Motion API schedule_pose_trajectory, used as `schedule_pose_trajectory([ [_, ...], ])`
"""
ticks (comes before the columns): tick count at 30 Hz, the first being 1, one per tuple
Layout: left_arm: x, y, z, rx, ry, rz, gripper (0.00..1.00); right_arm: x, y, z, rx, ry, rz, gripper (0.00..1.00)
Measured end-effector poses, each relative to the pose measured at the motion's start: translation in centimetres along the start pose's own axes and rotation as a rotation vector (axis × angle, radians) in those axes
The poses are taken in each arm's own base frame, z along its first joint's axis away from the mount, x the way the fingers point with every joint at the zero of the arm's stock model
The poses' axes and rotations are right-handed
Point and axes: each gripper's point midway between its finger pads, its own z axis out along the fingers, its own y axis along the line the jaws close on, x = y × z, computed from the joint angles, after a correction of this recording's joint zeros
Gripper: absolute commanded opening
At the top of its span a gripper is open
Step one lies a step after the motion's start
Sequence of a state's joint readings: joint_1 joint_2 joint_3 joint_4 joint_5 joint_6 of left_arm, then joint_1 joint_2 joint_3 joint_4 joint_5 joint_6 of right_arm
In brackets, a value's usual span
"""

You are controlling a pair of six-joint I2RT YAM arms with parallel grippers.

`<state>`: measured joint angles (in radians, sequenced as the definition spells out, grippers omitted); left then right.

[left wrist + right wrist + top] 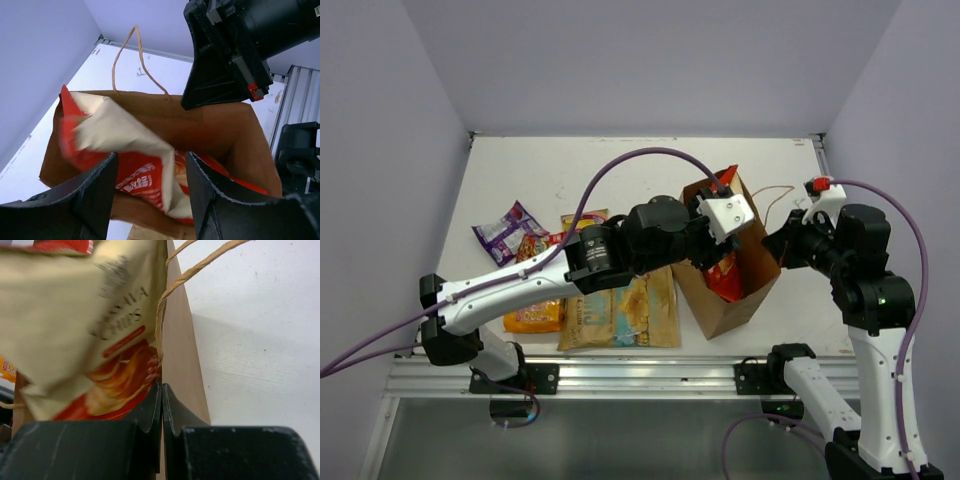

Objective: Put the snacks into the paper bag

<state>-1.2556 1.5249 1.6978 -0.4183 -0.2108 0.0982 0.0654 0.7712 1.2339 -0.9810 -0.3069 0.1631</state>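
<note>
Left claw (150, 172), crinkly packet (117, 130), kraft bag (225, 132)

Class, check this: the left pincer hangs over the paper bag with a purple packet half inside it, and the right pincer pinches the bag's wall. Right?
Not quite. Under the left pincer is the red-and-cream packet, not a purple one; the left wrist view shows it. The purple packet lies on the table, left of the paper bag. The right pincer does pinch the bag's wall.
</note>
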Motion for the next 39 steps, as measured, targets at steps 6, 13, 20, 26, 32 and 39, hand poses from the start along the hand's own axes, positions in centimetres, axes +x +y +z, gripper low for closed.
schedule_pose_trajectory([
  [6,-0.4,0.1,0.3,-0.018,-0.017,-0.01,0.67,0.0,0.0,0.0,-0.001,-0.001,0.0,0.0],
  [13,-4.1,4.3,-4.3,-0.202,-0.24,-0.074,0.7,0.0,0.0,-0.1,-0.001,-0.001,0.0,0.0],
  [20,-0.4,14.6,-22.3,-0.712,-0.568,-0.348,0.73,-0.1,0.1,-0.2,-0.002,0.0,0.0,0.0],
  [26,10.8,16.1,-25.0,-0.965,-0.434,-0.539,0.78,-0.1,0.1,-0.2,-0.003,-0.001,-0.001,0.0],
  [32,19.5,13.0,-19.3,-0.989,-0.045,-0.462,0.93,-0.1,0.1,-0.2,-0.003,-0.001,-0.001,0.0],
  [39,31.4,11.7,-16.5,-0.947,0.392,-0.492,1.0,0.0,0.3,-0.4,-0.009,-0.006,-0.003,0.0],
])
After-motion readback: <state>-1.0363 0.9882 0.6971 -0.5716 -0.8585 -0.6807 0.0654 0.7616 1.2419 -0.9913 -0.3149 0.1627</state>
